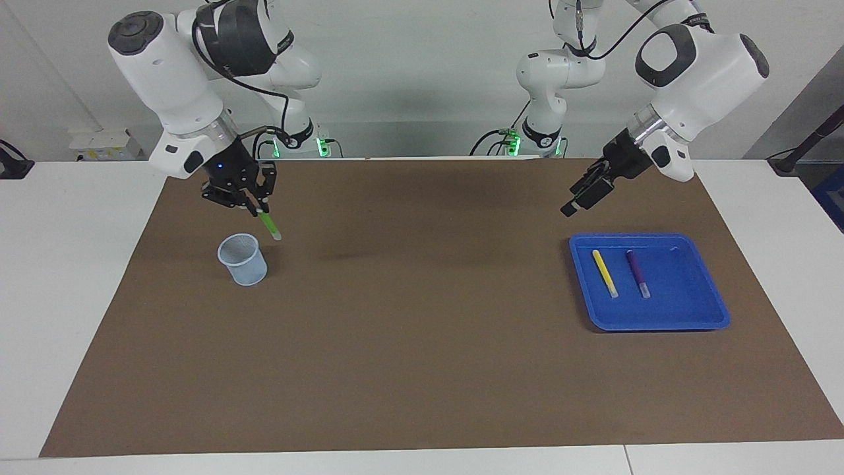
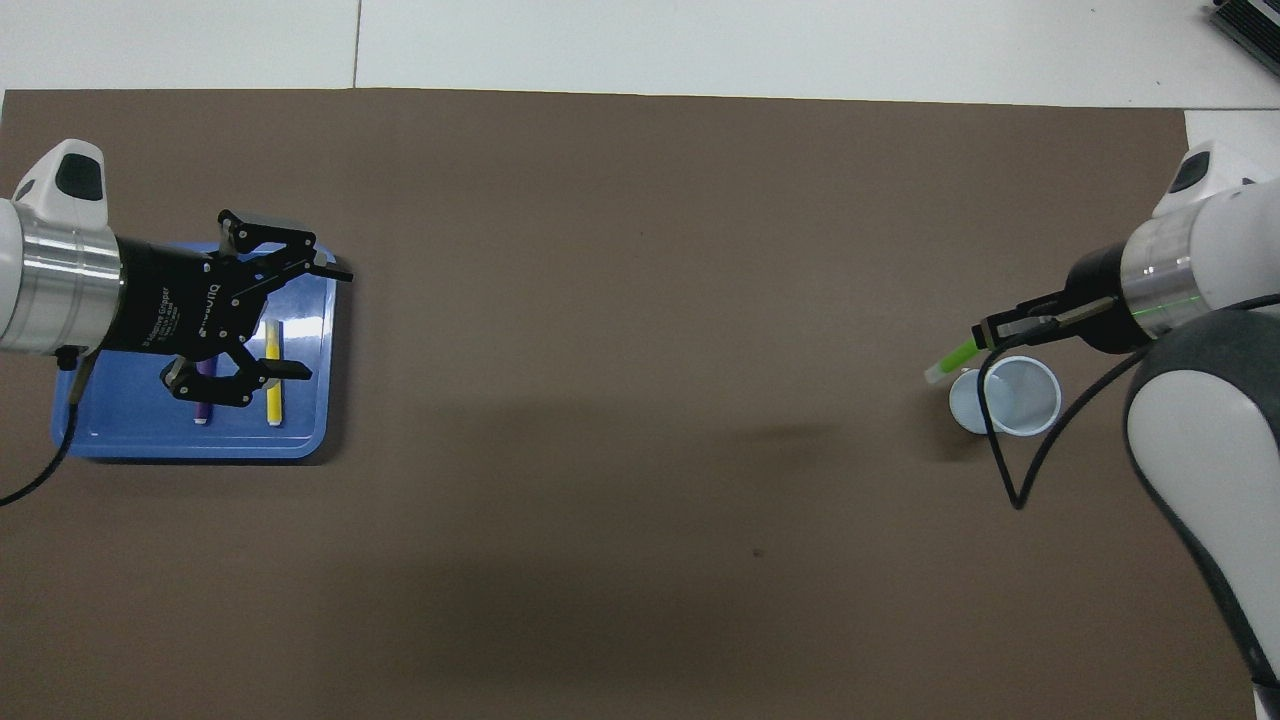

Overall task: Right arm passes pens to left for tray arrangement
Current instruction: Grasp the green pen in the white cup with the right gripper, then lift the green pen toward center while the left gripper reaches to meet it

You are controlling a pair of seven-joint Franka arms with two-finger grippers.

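My right gripper (image 1: 254,210) (image 2: 985,334) is shut on the top of the bright green pen (image 1: 268,225) (image 2: 953,359), which hangs tilted in the air just above the mesh cup. The yellow pen (image 1: 604,273) (image 2: 272,385) and the purple pen (image 1: 637,273) (image 2: 203,404) lie side by side in the blue tray (image 1: 686,310) (image 2: 120,435) at the left arm's end of the table. My left gripper (image 1: 572,204) (image 2: 318,320) hovers open above the tray's edge nearest the table's middle.
A small pale mesh cup (image 1: 243,259) (image 2: 1005,396) stands on the brown mat (image 1: 422,343) at the right arm's end. A black cable (image 2: 1010,480) loops from the right wrist beside the cup.
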